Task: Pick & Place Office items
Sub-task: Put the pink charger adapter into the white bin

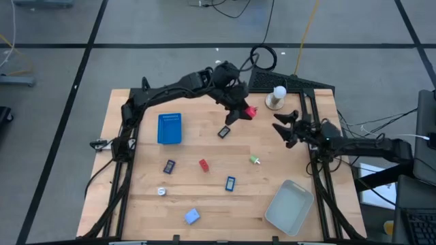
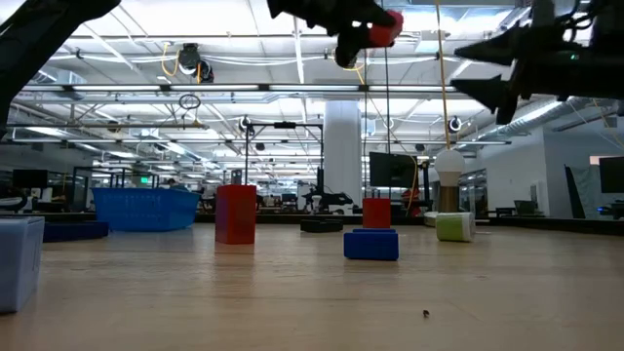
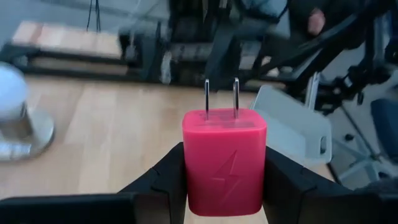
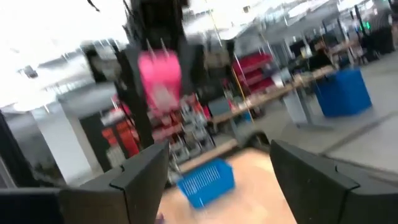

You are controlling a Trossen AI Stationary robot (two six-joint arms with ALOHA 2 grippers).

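My left gripper [image 1: 240,113] hangs high over the table's far middle, shut on a red plug charger [image 3: 224,160] with two metal prongs and a lightning mark. My right gripper [image 1: 285,129] stands open in the air just to the right of it, fingers pointing at the charger [image 4: 160,73], touching nothing. On the wood lie other office items: a black clip [image 1: 224,132], a red block [image 1: 203,164], a green piece [image 1: 255,160], blue pieces [image 1: 230,182] [image 1: 169,166] [image 1: 192,216] and a silvery-white piece [image 1: 162,192]. My left gripper pinches the charger's two opposite side faces [image 3: 191,168] between its two fingers [image 3: 283,182]. The fingers slant downward toward the table's right side. The prong end [image 3: 221,102] points away from the gripper. The charger [image 2: 383,29] is lifted well clear of the table.
A translucent tray [image 1: 289,206] sits at the near right corner. A white knob-topped stand [image 1: 276,97] stands at the far edge, close behind both grippers. A blue basket [image 1: 169,128] rests at the left. Bare wood lies between the scattered pieces.
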